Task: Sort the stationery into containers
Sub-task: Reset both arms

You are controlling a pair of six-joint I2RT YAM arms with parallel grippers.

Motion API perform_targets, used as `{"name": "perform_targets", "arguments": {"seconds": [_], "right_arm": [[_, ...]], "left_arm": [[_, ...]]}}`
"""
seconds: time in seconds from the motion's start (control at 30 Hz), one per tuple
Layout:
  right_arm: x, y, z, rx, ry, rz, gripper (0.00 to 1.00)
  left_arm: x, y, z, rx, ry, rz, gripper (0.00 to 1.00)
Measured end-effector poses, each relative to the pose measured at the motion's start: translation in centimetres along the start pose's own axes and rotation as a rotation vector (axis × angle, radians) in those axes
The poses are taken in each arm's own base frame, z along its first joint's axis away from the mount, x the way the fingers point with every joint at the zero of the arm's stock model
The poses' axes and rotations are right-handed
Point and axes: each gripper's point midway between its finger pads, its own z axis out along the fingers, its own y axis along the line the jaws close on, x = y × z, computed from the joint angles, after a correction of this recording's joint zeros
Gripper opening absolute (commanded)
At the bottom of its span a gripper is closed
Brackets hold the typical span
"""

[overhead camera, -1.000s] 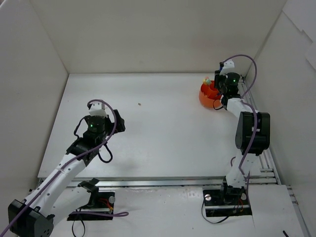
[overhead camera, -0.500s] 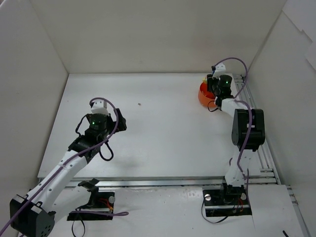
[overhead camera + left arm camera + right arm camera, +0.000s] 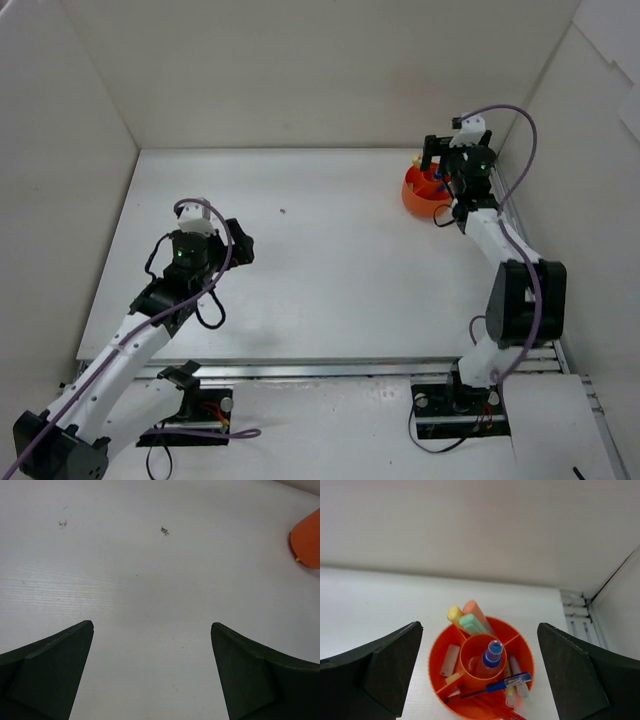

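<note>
- Stationery: every piece in view stands or lies inside the orange pot (image 3: 438, 652), at the far right of the table (image 3: 150, 580) and near the right wall.
- Centre cup: blue-capped clear tube (image 3: 490, 660), upright, cap uppermost.
- Far compartment: yellow highlighter (image 3: 455, 614), orange highlighter (image 3: 474, 611) and green highlighter (image 3: 470, 624), leaning together with their ends above the rim.
- Left compartment: beige stub (image 3: 450, 660), tilted against a divider.
- Near side: blue pen (image 3: 506, 683) lying across a divider. A pale slim item (image 3: 513, 666) is beside it, kind unclear.
- Handling, judged: light, stiff plastic throughout. The barrels are smooth and round, so they are likely to roll or to slip out of a glancing pinch.
- Best hold, judged: across the barrel near its middle for a piece lying flat, and on the projecting upper end for a piece standing in the pot. For the tube, take the body, since the cap may pull off.
- Pot, judged: light and thin-walled, liable to slide or tip if knocked.
- Right gripper (image 3: 480, 630): above the pot, fingers spread wide, nothing between them.
- Left gripper (image 3: 151, 625): fingers spread wide and empty, over bare table well apart from the pot, which shows only at the right edge of that wrist view.
- Speck (image 3: 164, 530) on the table: too small to identify.
</note>
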Motion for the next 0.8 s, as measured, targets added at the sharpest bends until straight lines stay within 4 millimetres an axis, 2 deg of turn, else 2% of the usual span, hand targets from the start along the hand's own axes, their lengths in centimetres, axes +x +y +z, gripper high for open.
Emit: {"name": "perform_targets", "arguments": {"seconds": [0.1, 0.2, 0.3, 0.37, 0.43, 0.47, 0.67, 0.73, 0.8], "right_arm": [[-5.9, -0.3, -3.4, 0.011, -0.123, 0.024, 0.98], [-10.6, -0.4, -7.7, 0.023, -0.219, 0.078, 0.98], [-12.9, 0.0, -11.8, 0.035, -0.223, 0.173, 0.98], [-13.1, 0.8, -14.0, 0.033, -0.191, 0.239, 0.98], [-12.3, 2.1, -15.6, 0.008, -0.156, 0.292, 0.98], [-11.3, 2.9, -16.3, -0.01, -0.125, 0.315, 0.98], [-1.5, 7.3, -18.5, -0.108, 0.184, 0.384, 0.98], [0.9, 8.3, -19.3, -0.134, 0.278, 0.387, 0.98], [1.9, 8.8, -20.0, -0.161, 0.319, 0.393, 0.98]], "left_arm": [[-0.8, -0.3, -1.0, 0.023, -0.031, -0.01, 1.0], [-1.6, -0.5, -2.0, 0.044, -0.06, -0.022, 1.0], [-1.9, -0.5, -2.9, 0.052, -0.072, -0.036, 1.0], [-1.6, -0.2, -3.3, 0.045, -0.062, -0.045, 1.0], [-1.1, 0.2, -3.6, 0.027, -0.043, -0.049, 1.0], [-0.8, 0.4, -3.8, 0.019, -0.031, -0.051, 1.0], [0.1, 1.2, -5.0, -0.002, 0.0, -0.058, 1.0], [0.0, 1.3, -5.7, -0.002, 0.001, -0.057, 1.0], [-0.4, 1.3, -6.3, 0.001, -0.008, -0.059, 1.0]]}}
